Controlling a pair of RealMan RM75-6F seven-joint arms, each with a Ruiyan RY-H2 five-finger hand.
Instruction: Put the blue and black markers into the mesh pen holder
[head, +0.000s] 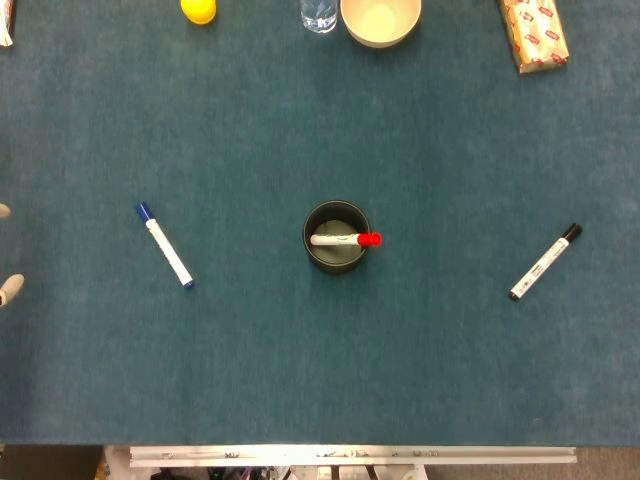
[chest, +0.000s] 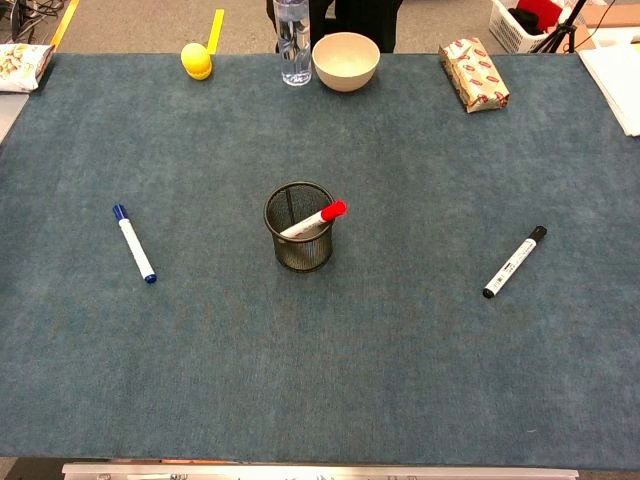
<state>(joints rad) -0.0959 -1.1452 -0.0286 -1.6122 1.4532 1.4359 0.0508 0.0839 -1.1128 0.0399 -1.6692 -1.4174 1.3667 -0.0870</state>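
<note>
I'm seeing only fingertips of my left hand (head: 8, 250) at the left edge of the head view; they are holding nothing, and the hand is open. My right hand is showing in neither view. Nearest those fingertips, the blue marker (head: 164, 245) is lying flat on the tabletop (head: 320, 380), well left of the holder (head: 336, 237). The holder is standing upright mid-table, with only a red marker (chest: 313, 220) leaning inside it. The black marker (head: 545, 262) is lying well to the right. By my reading nothing is done yet: both markers are waiting to be picked up and dropped in.
</note>
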